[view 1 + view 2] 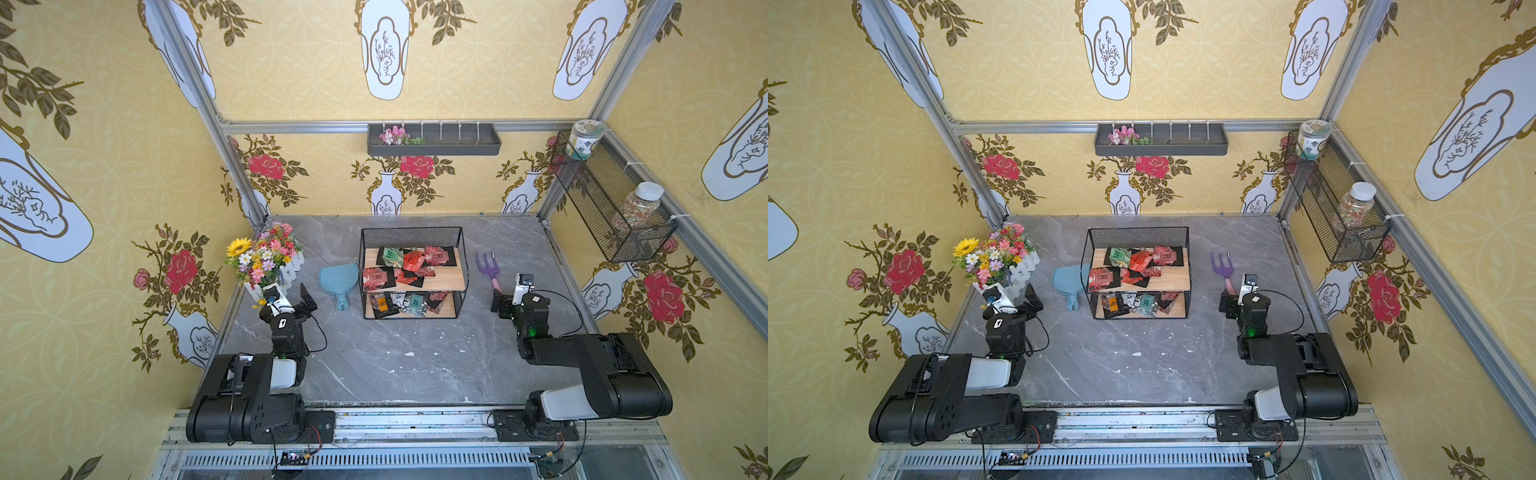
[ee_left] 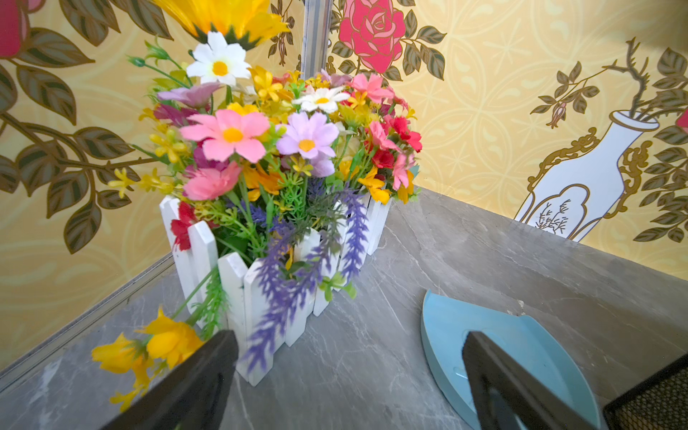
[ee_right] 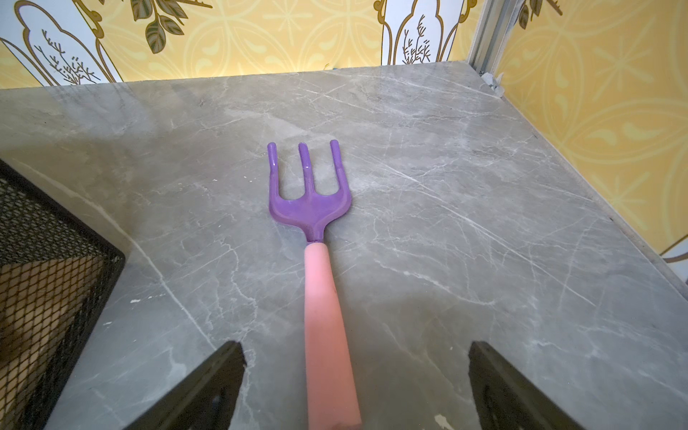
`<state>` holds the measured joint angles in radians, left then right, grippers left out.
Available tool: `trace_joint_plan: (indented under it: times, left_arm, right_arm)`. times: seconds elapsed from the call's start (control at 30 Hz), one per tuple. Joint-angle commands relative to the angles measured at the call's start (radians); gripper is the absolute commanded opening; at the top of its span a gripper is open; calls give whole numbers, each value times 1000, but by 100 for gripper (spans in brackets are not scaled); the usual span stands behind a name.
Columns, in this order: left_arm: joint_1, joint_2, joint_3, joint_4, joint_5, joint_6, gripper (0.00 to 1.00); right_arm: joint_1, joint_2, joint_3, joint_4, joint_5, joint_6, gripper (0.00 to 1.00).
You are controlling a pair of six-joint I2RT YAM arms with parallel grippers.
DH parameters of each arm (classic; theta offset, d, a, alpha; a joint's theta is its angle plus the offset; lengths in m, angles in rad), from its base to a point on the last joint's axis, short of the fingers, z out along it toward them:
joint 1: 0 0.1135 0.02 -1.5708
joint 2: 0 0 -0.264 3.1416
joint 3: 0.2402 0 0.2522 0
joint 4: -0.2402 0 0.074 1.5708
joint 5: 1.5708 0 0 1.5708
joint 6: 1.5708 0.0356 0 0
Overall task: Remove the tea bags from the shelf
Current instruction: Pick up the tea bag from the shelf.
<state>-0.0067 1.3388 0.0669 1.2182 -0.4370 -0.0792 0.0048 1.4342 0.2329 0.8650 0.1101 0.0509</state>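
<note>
The shelf (image 1: 451, 275) (image 1: 1178, 276), a two-tier black wire rack with wooden boards, stands mid-table toward the back. Several tea bags (image 1: 411, 262) (image 1: 1138, 262) lie overlapping on its upper board, in red, green and black. More tea bags (image 1: 409, 303) lie on the lower board. My left gripper (image 1: 306, 304) (image 2: 350, 342) is open and empty, left of the shelf near the flower box. My right gripper (image 1: 498, 301) (image 3: 355, 346) is open to the right of the shelf, above a rake handle that it does not grip. A shelf corner (image 2: 647, 402) (image 3: 48, 279) shows in each wrist view.
A white picket box of artificial flowers (image 1: 266, 257) (image 2: 260, 283) stands at the back left. A blue scoop (image 1: 338, 282) (image 2: 495, 335) lies left of the shelf, and a purple rake with a pink handle (image 1: 488, 266) (image 3: 320, 283) lies to its right. A wall tray (image 1: 434, 139) and a mesh basket with jars (image 1: 611, 199) hang above.
</note>
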Motion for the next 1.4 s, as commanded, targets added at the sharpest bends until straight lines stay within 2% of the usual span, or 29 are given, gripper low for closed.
trace_joint_plan:
  times: [0.0, 0.13, 0.2, 0.27, 0.4, 0.5, 0.6, 0.7, 0.77, 0.83, 0.87, 0.9, 0.93, 0.97, 1.0, 1.03, 1.1, 1.13, 1.23, 1.37]
  left_arm:
    - [1, 3, -4, 14, 9, -3, 100]
    - [1, -5, -8, 18, 25, -3, 100]
    - [-4, -32, -4, 7, 64, 31, 100]
    - [-40, -106, 7, -60, 0, 48, 100]
    - [-104, -289, 36, -229, -53, 95, 100]
    - [-123, -422, 83, -336, -91, 70, 100]
    - [-127, -480, 184, -428, -101, 31, 100]
    - [-178, -460, 332, -482, -95, 57, 100]
    - [-238, -437, 425, -493, -120, 105, 100]
    - [-314, -406, 536, -504, -166, 138, 100]
    - [-334, -392, 595, -565, -189, 88, 100]
    - [-340, -380, 671, -742, -179, -35, 100]
    - [-339, -359, 801, -1000, -173, -219, 100]
    - [-337, -335, 882, -1166, -177, -410, 100]
    - [-337, -312, 939, -1309, -193, -643, 100]
    - [-329, -299, 961, -1372, -143, -779, 100]
    - [-302, -271, 998, -1366, 83, -747, 100]
    - [-305, -238, 1055, -1446, 121, -745, 100]
    - [-321, -138, 1203, -1723, 149, -793, 100]
    - [-330, -140, 1225, -1865, 203, -775, 90]
  right_arm:
    - [0, -2, -1, 40, 7, 1, 97]
    - [-1, -14, -1, 40, -13, -6, 97]
    - [4, -66, 20, -42, -29, -21, 97]
    - [14, -157, 61, -188, -7, -24, 97]
    - [15, -296, 62, -267, 39, -7, 97]
    - [17, -393, 107, -351, 60, -4, 97]
    - [24, -463, 234, -472, 97, 2, 97]
    - [26, -489, 399, -561, 111, 48, 97]
    - [25, -484, 544, -665, 117, 163, 97]
    - [22, -439, 763, -921, 116, 383, 97]
    - [20, -405, 867, -1077, 111, 478, 97]
    - [21, -364, 956, -1257, 123, 603, 97]
    - [16, -333, 1011, -1373, 116, 744, 97]
    - [-12, -317, 1039, -1409, 30, 776, 97]
    - [-45, -314, 1039, -1363, -106, 765, 97]
    - [-52, -320, 1036, -1324, -157, 768, 99]
    - [-11, -320, 1086, -1379, -105, 782, 88]
    - [29, -305, 1144, -1453, -39, 763, 83]
    - [160, -219, 1322, -1657, 117, 702, 76]
    - [273, -172, 1409, -1780, 181, 681, 72]
